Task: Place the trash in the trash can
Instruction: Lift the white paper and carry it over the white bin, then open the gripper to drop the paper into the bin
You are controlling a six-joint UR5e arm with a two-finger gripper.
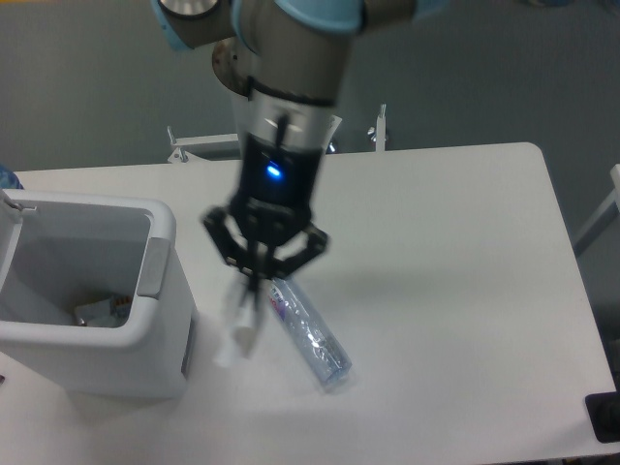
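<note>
My gripper (254, 291) hangs above the table between the bottle and the trash can, shut on a flattened white packet (238, 325) that dangles below its fingers, blurred by motion. The long clear crushed plastic bottle (305, 331) with a blue-red label lies diagonally on the table just right of the packet, partly behind the gripper at its upper end. The trash can (163, 291), a large boxy white bin with a grey side panel, stands at the left edge; some scraps lie at its bottom.
The arm's base column (266, 116) rises at the back edge of the white table (465, 291). A dark object (605, 417) sits off the table's lower right corner.
</note>
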